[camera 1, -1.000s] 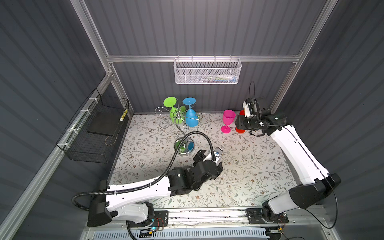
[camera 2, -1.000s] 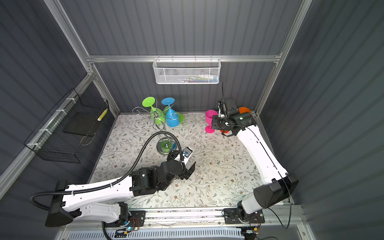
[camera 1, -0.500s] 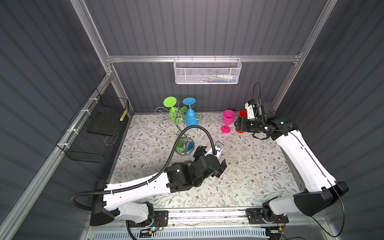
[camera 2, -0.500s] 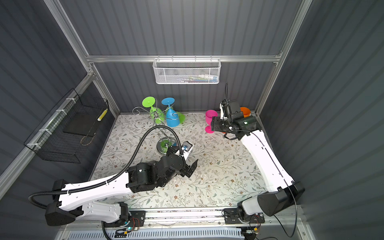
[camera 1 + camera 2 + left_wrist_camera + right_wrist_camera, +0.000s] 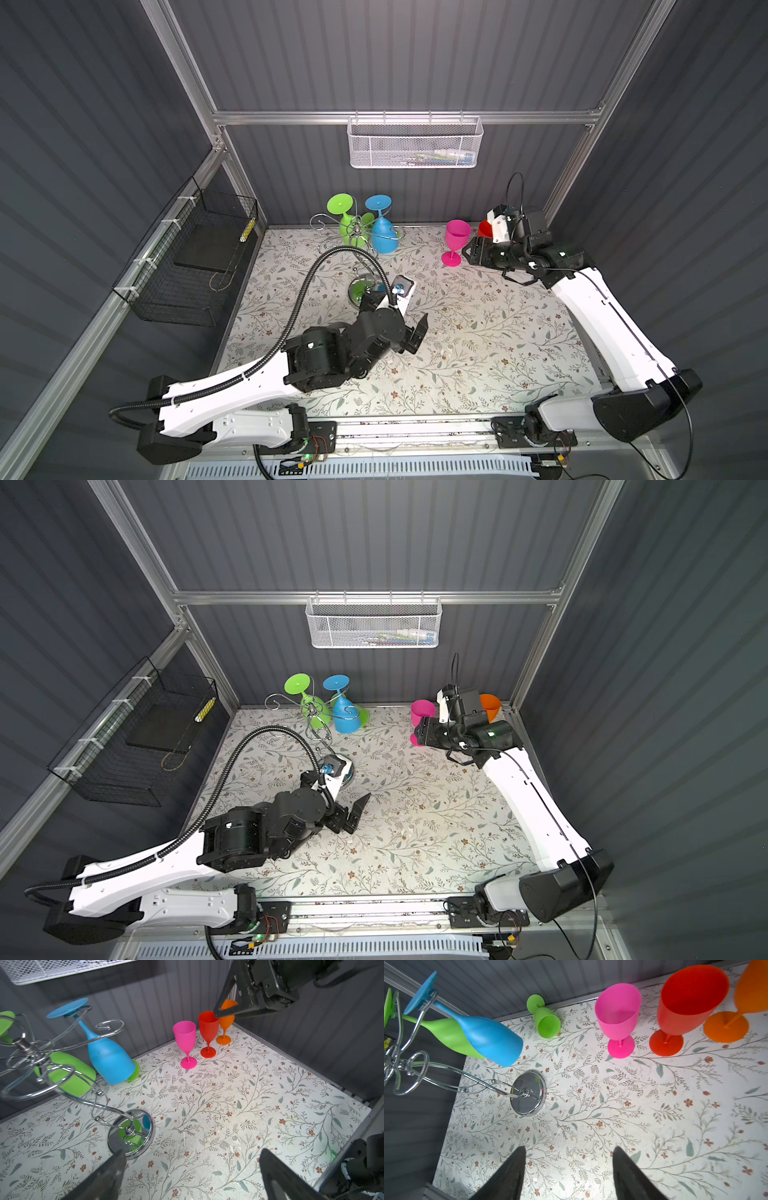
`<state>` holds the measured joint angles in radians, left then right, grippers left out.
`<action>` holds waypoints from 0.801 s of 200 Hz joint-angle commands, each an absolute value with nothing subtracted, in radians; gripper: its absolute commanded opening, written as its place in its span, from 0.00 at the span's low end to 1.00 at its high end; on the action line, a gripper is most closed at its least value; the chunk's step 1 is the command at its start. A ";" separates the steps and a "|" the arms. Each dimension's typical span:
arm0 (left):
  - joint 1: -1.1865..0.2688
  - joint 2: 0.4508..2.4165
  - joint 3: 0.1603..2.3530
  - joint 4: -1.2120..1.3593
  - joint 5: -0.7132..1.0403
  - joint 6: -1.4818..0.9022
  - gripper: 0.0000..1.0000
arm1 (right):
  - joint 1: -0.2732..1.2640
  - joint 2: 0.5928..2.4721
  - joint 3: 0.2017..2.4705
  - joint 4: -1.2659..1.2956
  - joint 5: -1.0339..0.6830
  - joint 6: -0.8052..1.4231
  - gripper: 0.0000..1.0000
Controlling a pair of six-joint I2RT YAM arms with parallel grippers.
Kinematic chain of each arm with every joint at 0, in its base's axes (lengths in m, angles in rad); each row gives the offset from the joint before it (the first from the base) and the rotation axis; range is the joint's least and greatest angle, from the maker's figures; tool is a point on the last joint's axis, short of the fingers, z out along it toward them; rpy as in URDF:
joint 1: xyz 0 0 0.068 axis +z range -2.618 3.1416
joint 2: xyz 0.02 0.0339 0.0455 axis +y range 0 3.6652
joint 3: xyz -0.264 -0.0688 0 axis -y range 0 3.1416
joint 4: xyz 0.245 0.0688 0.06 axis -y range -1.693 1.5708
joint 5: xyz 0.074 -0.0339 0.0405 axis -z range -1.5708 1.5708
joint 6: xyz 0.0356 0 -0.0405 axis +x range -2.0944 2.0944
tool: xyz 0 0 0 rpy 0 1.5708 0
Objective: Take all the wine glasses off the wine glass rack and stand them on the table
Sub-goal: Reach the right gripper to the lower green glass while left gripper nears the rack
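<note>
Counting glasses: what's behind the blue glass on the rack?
A small green glass lies on its side on the table behind the blue glass. In the left wrist view the blue glass covers most of it.

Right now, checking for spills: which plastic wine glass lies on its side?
The green plastic glass on the table. The pink glass, red glass and orange glass stand upright; blue glass and another green glass hang from the chrome wire rack.

Chrome wine glass rack point(image 5: 529, 1103); blue glass point(image 5: 110, 1061), green glass point(image 5: 70, 1076), pink glass point(image 5: 185, 1036), red glass point(image 5: 208, 1026), orange glass point(image 5: 225, 1022); white surface point(image 5: 228, 1095), leafy floral print.
</note>
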<state>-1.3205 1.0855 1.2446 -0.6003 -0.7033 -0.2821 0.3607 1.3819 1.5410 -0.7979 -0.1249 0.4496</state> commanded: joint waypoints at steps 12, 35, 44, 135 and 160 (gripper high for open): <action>-1.316 1.031 1.234 -0.733 -0.801 -0.365 1.00 | 0.364 1.366 1.484 -0.676 -0.175 0.504 0.67; -1.315 0.985 1.210 -0.793 -0.873 -0.431 1.00 | 0.367 1.352 1.411 -0.584 -0.182 0.521 0.67; -1.315 0.970 1.200 -0.824 -0.901 -0.466 1.00 | 0.370 1.353 1.381 -0.547 -0.186 0.533 0.67; -1.295 0.839 1.067 -0.992 -1.067 -0.662 1.00 | 0.482 1.509 1.292 -0.230 -0.135 0.642 0.67; -1.258 0.850 1.014 -0.934 -1.031 -0.625 1.00 | 0.512 1.550 1.272 -0.146 -0.099 0.648 0.67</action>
